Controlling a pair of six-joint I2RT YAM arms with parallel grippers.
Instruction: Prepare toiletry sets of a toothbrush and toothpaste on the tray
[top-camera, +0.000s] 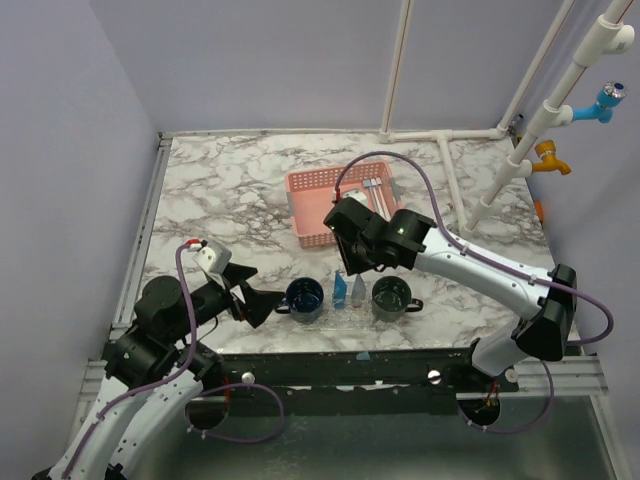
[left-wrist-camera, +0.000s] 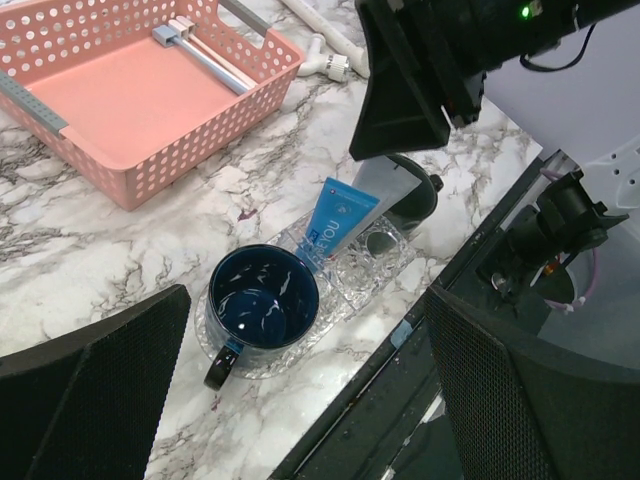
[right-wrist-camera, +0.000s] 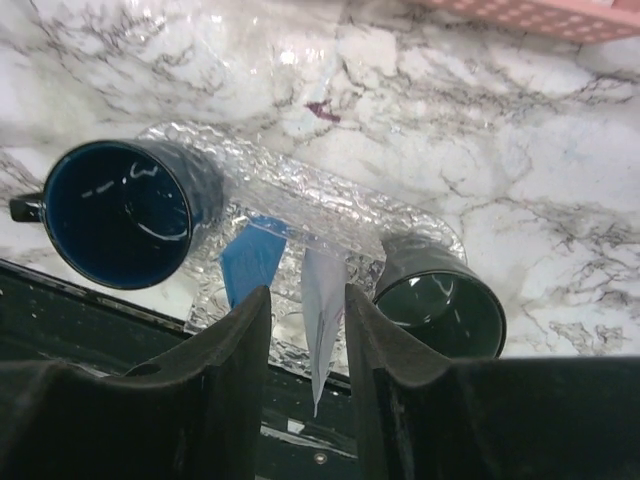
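Our right claw (right-wrist-camera: 307, 300) hangs over the tray (right-wrist-camera: 330, 205). Its jaws are parted and empty above a pale tube (right-wrist-camera: 322, 330), which sits between the blue tube (right-wrist-camera: 250, 262) on its left and the green mug (right-wrist-camera: 440, 300) on its right. The toothbrush (left-wrist-camera: 205, 62) lies in the pink basket (left-wrist-camera: 120, 110), farther off. Our left claw (top-camera: 262, 292) hovers released, left of the navy mug (right-wrist-camera: 118, 212).
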